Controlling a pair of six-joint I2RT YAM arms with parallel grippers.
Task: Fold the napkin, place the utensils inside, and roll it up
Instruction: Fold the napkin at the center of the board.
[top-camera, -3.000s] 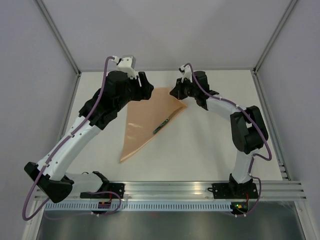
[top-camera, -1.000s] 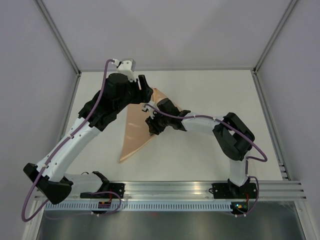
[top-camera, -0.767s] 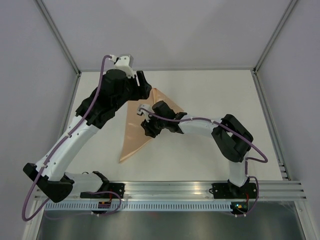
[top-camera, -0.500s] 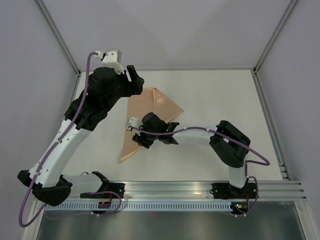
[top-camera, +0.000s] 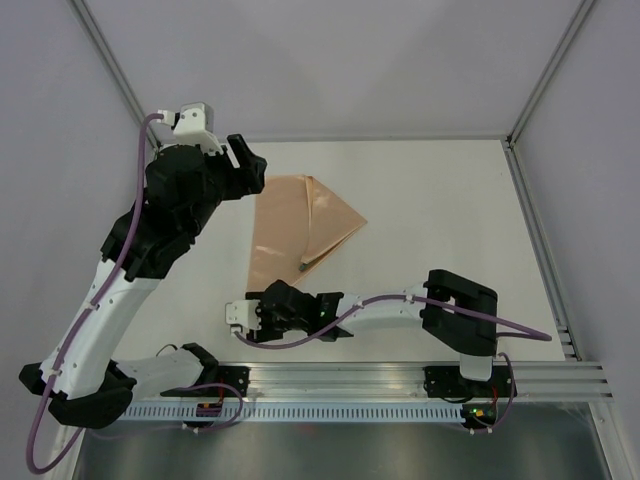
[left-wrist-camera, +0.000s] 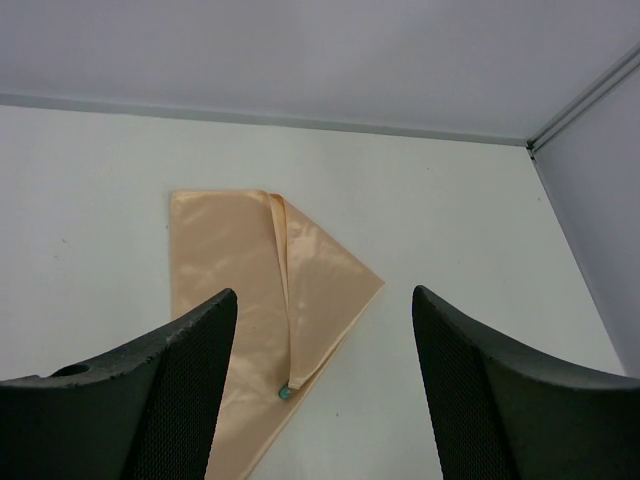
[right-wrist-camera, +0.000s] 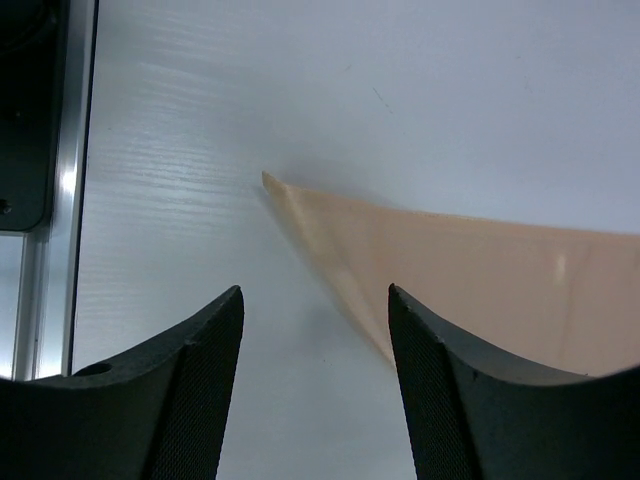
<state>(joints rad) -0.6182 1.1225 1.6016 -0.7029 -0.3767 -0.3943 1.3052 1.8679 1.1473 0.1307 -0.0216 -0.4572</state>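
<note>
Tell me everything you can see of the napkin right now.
The napkin is thin peach-orange cloth with a faint sheen, folded, a flap laid over its right side, tapering to a point toward the arms. It lies flat on the white table. A green utensil tip peeks from under the flap. The open right fingers sit just short of the near point; the left fingers are clear of it.

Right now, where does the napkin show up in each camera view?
Top external: the napkin lies left of centre on the table.
Left wrist: napkin centre-left, a utensil's green end peeking from its fold.
Right wrist: napkin at right, pointed corner toward the middle.
Shared landmark: the white table.
</note>
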